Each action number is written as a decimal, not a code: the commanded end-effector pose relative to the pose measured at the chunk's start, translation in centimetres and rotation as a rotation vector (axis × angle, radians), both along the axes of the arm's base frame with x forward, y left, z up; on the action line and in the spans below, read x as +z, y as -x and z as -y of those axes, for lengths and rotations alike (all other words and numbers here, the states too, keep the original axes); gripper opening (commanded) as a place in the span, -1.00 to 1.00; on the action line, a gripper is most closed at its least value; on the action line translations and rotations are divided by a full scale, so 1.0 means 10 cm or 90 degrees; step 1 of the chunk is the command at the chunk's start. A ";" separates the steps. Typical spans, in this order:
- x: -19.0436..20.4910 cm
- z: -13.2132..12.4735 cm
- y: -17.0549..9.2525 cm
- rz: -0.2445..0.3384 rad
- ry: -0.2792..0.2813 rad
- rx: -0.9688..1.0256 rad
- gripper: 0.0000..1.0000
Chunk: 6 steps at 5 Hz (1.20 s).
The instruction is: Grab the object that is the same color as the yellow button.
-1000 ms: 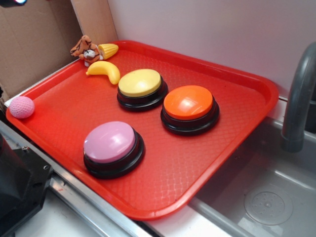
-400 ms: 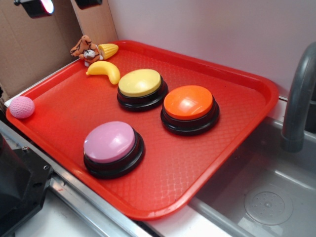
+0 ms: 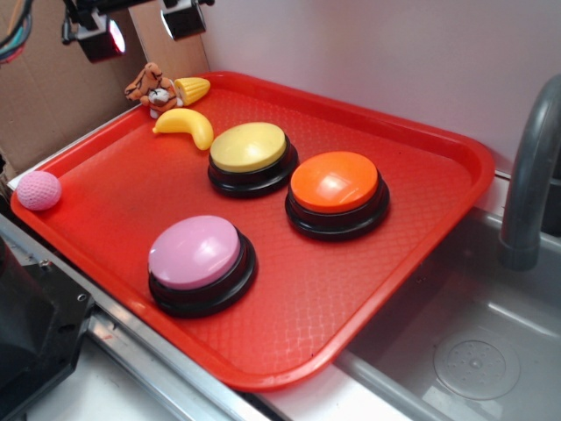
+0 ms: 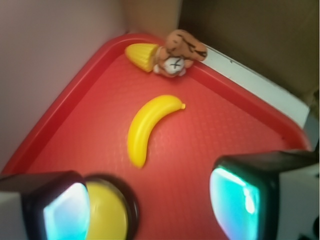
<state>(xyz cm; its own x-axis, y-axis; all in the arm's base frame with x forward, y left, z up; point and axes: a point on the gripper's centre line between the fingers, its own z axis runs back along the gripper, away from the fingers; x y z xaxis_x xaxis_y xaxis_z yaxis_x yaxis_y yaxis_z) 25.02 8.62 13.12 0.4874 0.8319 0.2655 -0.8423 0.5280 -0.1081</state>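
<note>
The pincer [image 3: 143, 28] hung high over the far left corner of the red tray [image 3: 421, 219], its two fingers spread apart with nothing between them. The small yellow banana [image 4: 146, 127] lay flat on the tray below the gap, free of contact, just beside the yellow button [image 3: 249, 149] and near the plush tiger [image 4: 179, 50] and the corn toy [image 4: 140, 55] in the corner. The orange button [image 3: 335, 182] and the pink button [image 3: 195, 252] sat nearer the camera.

Plush tiger [image 3: 151, 86] & corn toy [image 3: 193, 89] sat touching at tray's [image 3: 421, 254] far-left corner. Orange btn [image 3: 336, 182] mid-tray, pink btn [image 3: 196, 253] nr front edge. Pink ball [image 3: 38, 189] lay in tray's left corner.
</note>
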 end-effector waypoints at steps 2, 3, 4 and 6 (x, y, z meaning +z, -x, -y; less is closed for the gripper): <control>-0.62 -0.38 -0.24 -0.022 -0.016 0.085 1.00; -0.87 -0.38 -0.31 -0.039 0.005 0.073 1.00; -1.00 -0.39 -0.33 -0.051 -0.001 0.063 1.00; -0.96 -0.39 -0.30 -0.028 0.012 0.054 -1.00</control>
